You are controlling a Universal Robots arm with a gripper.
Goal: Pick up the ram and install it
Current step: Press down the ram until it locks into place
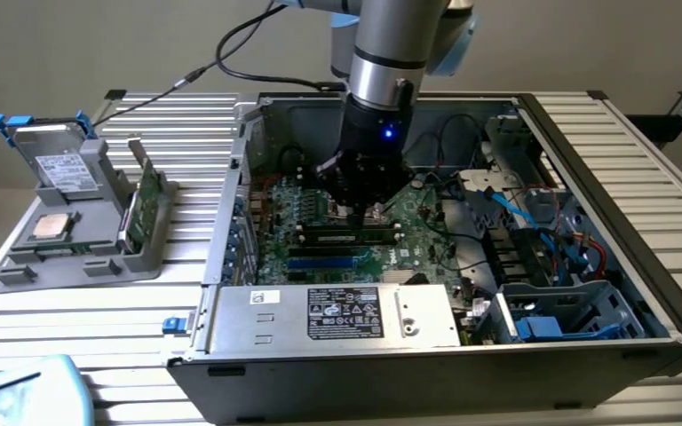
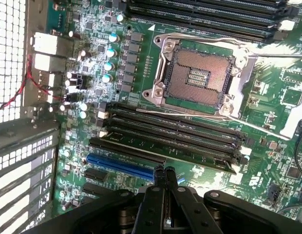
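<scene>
The gripper [image 2: 163, 171] has its fingers pressed together and holds nothing; it hangs inside the open computer case [image 1: 625, 177], low over the motherboard [image 2: 268, 146]. The ram [image 1: 344, 237] sits in a slot just below it, near the empty processor socket [image 2: 197, 78]. A power supply [image 1: 329, 315] carries a label too small to read. Outside the case, on the slatted table [image 1: 68, 311], a grey holder [image 1: 81, 240] keeps spare parts.
</scene>
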